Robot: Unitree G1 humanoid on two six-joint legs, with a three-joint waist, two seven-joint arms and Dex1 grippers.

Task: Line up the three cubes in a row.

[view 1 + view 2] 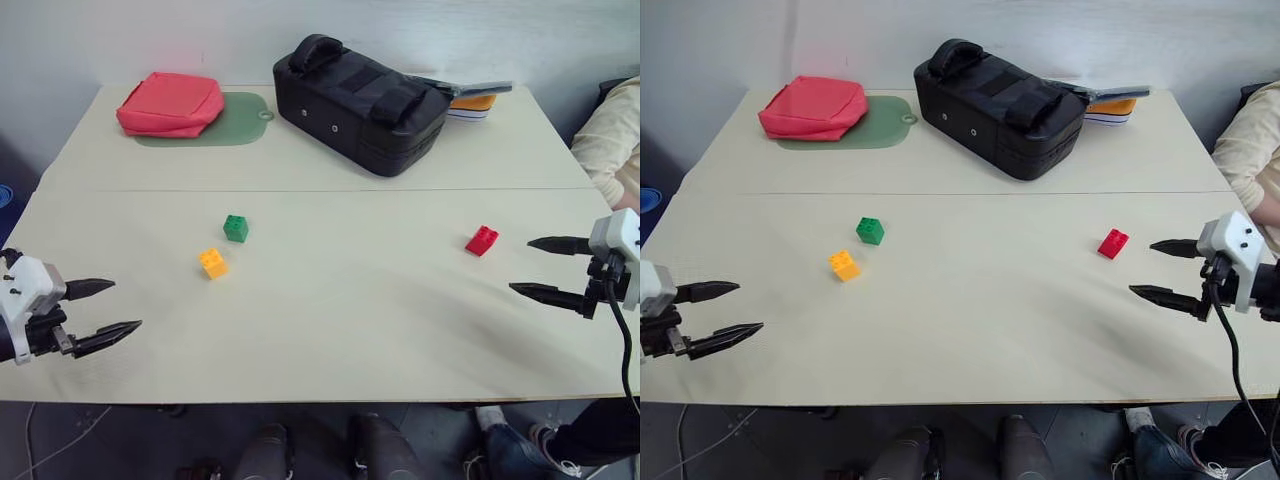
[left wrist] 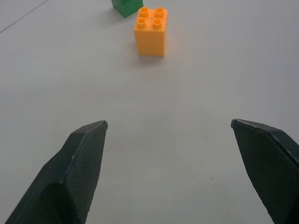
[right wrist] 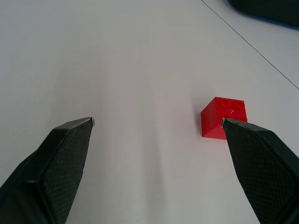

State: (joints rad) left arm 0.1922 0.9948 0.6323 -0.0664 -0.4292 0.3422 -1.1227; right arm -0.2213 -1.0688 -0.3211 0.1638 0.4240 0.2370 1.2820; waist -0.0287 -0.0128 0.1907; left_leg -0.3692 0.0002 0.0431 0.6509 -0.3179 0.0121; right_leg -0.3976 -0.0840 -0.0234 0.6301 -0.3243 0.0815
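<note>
While both pincers gape, red cube (image 1: 481, 240) lies near right gripper (image 1: 538, 267).

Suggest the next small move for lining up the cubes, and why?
Probably ease the right gripper forward to the red cube and close on it. Both grippers are open and empty, and the red cube sits alone, far to the right of the green cube and yellow-orange cube, which lie close together near the left gripper.

The left tool (image 1: 112, 308) and the right tool (image 1: 536, 267) are both wide open, pointing inward and slightly down.
</note>
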